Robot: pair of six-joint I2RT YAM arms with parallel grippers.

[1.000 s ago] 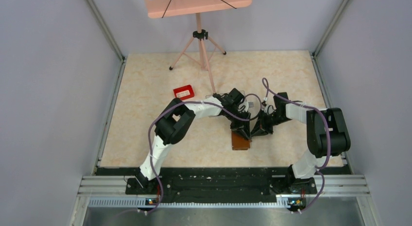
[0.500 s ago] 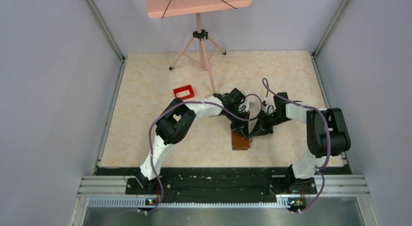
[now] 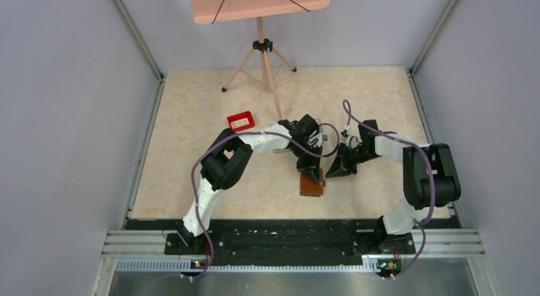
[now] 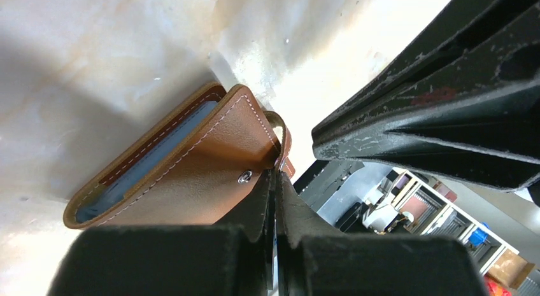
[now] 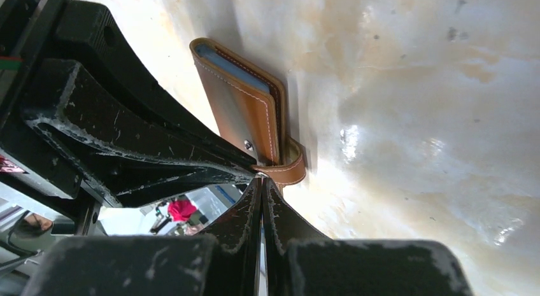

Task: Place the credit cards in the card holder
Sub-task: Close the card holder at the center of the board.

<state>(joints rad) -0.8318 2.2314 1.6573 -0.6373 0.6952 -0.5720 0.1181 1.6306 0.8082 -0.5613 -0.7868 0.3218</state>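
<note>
– Card holder (image 4: 191,175): where is it found, and how are the jaws set around it?

– It is seen folded on the table (image 3: 191,118), about mid-width and toward the near side. The edge of a blue card (image 4: 149,159) shows between its leaves. On the left, the left gripper (image 4: 276,188) is set with its tips at the closing strap (image 5: 286,172), just beside the snap stud (image 4: 242,177). Its jaws are pressed together with no gap visible. Whether a bit of the strap is nipped between them cannot be told. On the right, the right gripper (image 5: 262,188) is set almost tip to tip with the left one at the same strap. Its jaws are likewise closed, and nothing is seen between them.

– How is it expected to handle?

– It is judged light and soft. The leather leaves are likely to bend rather than lift as one piece, and the strap looks thin and floppy. The table is glossy, so the whole thing may slide if it is pushed from one side only.

– Where should hold be taken?

– The strap, or the free edge of the upper leaf on the strap side, is judged the best place to pinch. The lower leaf would need to be pressed down on the opposite side so that the fold can be opened. The card looks stiff, thin and smooth, so it is best taken by its short edge and should not be squeezed hard.
</note>
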